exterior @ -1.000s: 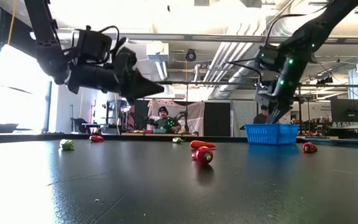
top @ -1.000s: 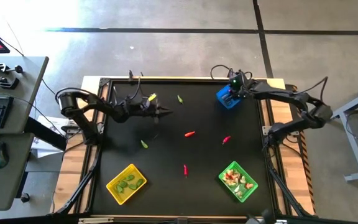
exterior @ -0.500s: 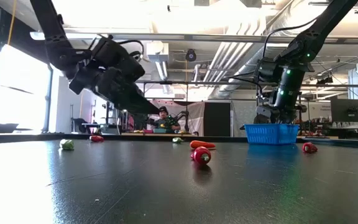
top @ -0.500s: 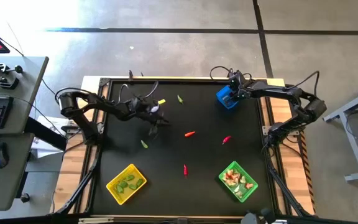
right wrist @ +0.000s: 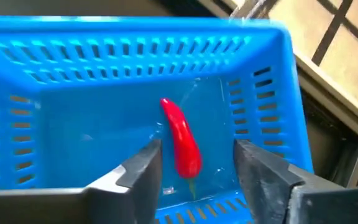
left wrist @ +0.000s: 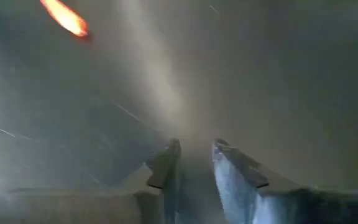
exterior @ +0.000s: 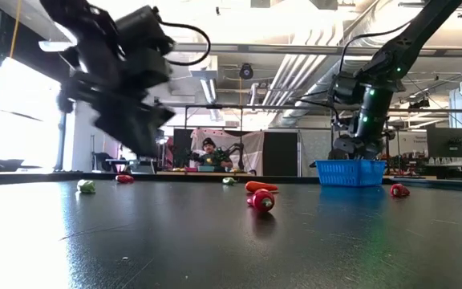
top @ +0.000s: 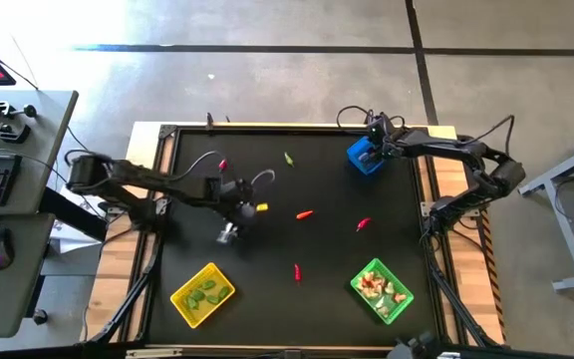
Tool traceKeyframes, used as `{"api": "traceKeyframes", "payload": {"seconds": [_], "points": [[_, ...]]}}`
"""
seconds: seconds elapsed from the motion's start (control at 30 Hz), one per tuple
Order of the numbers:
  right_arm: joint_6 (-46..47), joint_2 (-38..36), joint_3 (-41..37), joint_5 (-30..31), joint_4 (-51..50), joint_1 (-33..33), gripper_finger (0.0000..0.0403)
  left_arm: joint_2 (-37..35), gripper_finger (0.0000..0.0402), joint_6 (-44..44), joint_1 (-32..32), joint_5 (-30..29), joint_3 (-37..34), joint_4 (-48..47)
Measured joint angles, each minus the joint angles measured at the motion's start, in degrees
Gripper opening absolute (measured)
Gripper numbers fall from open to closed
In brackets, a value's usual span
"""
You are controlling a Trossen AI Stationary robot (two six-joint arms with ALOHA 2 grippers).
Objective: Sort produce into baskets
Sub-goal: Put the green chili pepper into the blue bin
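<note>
Right claw (right wrist: 197, 168) over blue basket (top: 364, 158) upper right, fingers apart, red chili (right wrist: 181, 140) lying free inside; left claw (left wrist: 194, 163) centre-left over counter (top: 327, 249), fingers parted, empty

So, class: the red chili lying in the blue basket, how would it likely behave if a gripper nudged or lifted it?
The red chili looks smooth and glossy, so it may slip between fingers. Its rounded, tapered body would probably roll or swivel on the floor of the blue basket when nudged. It is small beside the open right gripper, so it is likely light.
</note>
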Motion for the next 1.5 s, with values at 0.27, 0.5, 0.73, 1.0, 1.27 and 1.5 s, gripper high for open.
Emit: {"api": "traceKeyframes", "payload": {"seconds": [0.27, 0.5, 0.73, 1.0, 1.27, 1.5], "points": [[-3.05, -8.06, 0.02, 2.94, 0.02, 3.66, 0.0195, -1.80, 0.0140, -0.49, -8.91, -8.93, 2.03, -19.05], [0.32, -15.04, 0.04, 2.62, 0.02, 7.52, 0.0195, 0.04, 0.0148, -1.23, -10.20, -17.12, 2.03, -22.25], [1.81, -17.99, 0.07, 2.54, -0.05, 12.84, 0.0195, 3.40, 0.0117, -3.34, -8.19, -17.36, 1.49, -25.65], [1.97, -18.34, 0.07, 2.56, 0.02, 17.44, 0.0195, 3.42, 0.0045, -2.56, -7.88, -15.74, 1.01, -23.86], [1.00, -18.26, 0.07, -2.88, 0.56, 22.43, 0.0195, 2.70, 0.0004, -3.58, -6.28, -11.66, 0.54, -19.13], [1.80, -14.33, 0.07, -13.47, 13.59, 29.73, 0.0195, 3.02, 0.0001, -10.37, 1.84, 4.68, -1.37, 11.94]]}}
